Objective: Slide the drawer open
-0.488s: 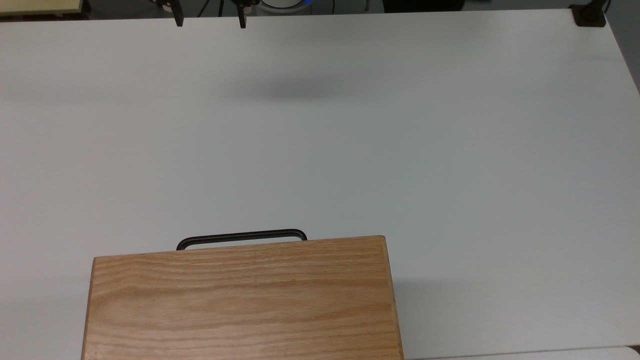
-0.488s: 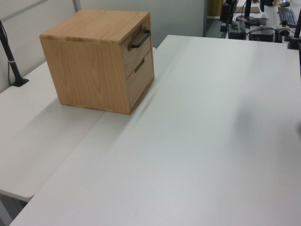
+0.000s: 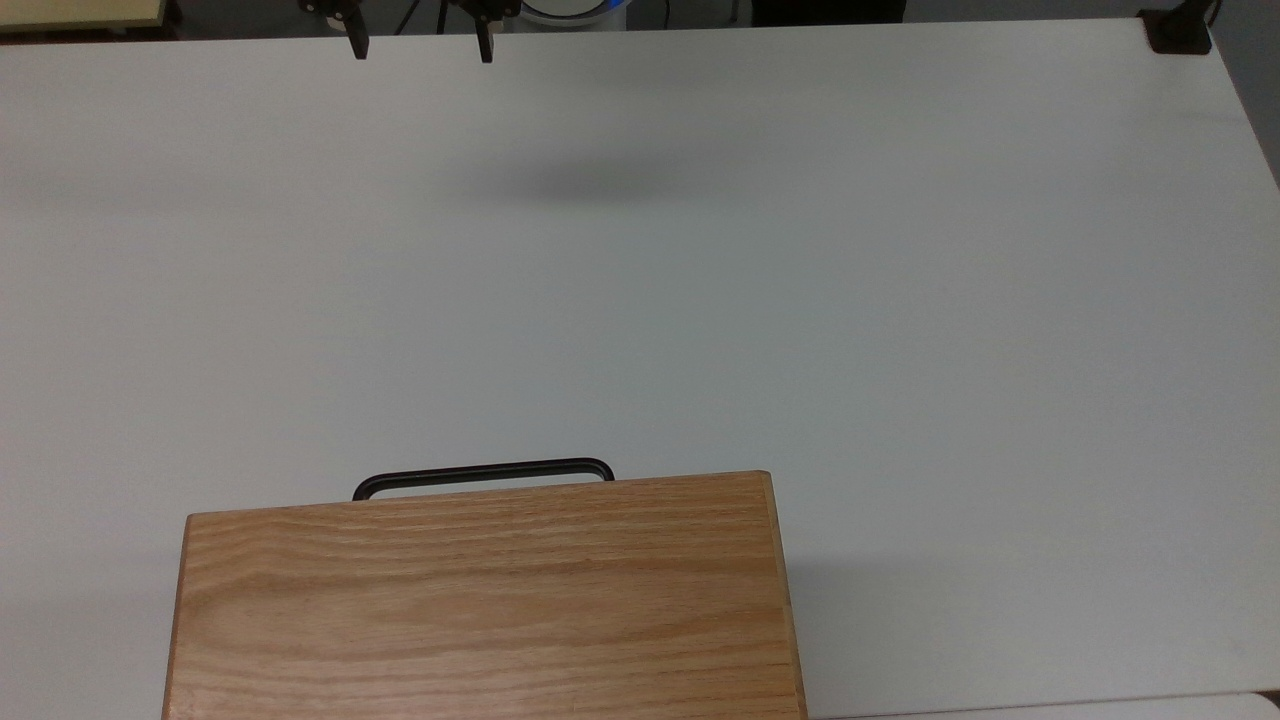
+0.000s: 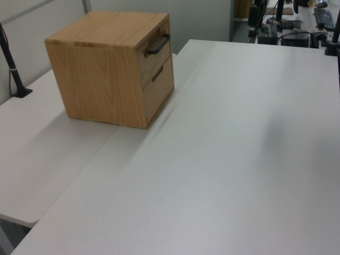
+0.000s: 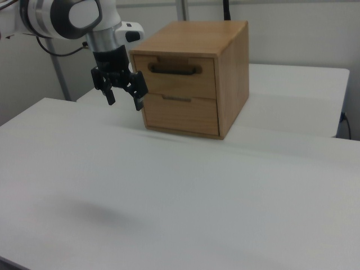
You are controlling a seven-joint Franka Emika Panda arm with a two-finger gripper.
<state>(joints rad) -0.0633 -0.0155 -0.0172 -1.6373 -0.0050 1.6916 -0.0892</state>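
The drawer (image 5: 174, 81) is the upper front of a light oak cabinet (image 5: 232, 73) and sits flush and shut. Its long black bar handle (image 5: 174, 69) also shows in the top view as the handle (image 3: 483, 474) and in the left view as the handle (image 4: 158, 44). My gripper (image 5: 124, 103) hangs open above the white table (image 5: 169, 191), nothing between its black fingers. In the top view the gripper (image 3: 421, 52) is at the far top edge, well apart from the cabinet (image 3: 480, 600) at the bottom.
Below the drawer is a second drawer front (image 5: 180, 115) with a small recessed pull. A black clamp (image 3: 1178, 30) sits at the table's top right corner in the top view. A black post (image 4: 11, 66) stands left of the cabinet in the left view.
The gripper's fingertips have shifted slightly down in the top view, toward the cabinet. The drawer and cabinet have not moved.
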